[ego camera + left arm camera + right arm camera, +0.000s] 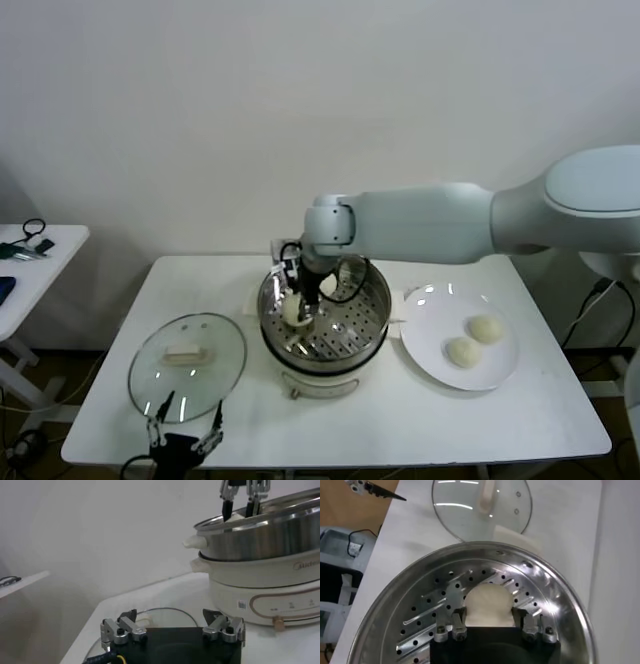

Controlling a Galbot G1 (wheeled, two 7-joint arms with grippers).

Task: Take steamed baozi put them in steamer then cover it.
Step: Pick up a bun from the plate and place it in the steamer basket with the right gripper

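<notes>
My right gripper (296, 308) reaches down into the steamer (375, 312) and is shut on a cream-white baozi (489, 602) that sits low over the perforated tray (427, 607). A second baozi (328, 287) lies at the back of the tray. Two more baozi (486, 328) (462, 351) lie on the white plate (430, 310) right of the steamer. The glass cover (187, 365) with its white handle lies flat on the table left of the steamer. My left gripper (185, 432) is open and empty at the table's front edge, just in front of the cover.
A small side table (40, 250) with cables stands at the far left. In the left wrist view the steamer (260, 535) rises ahead on its white base, with my right gripper (240, 507) over it.
</notes>
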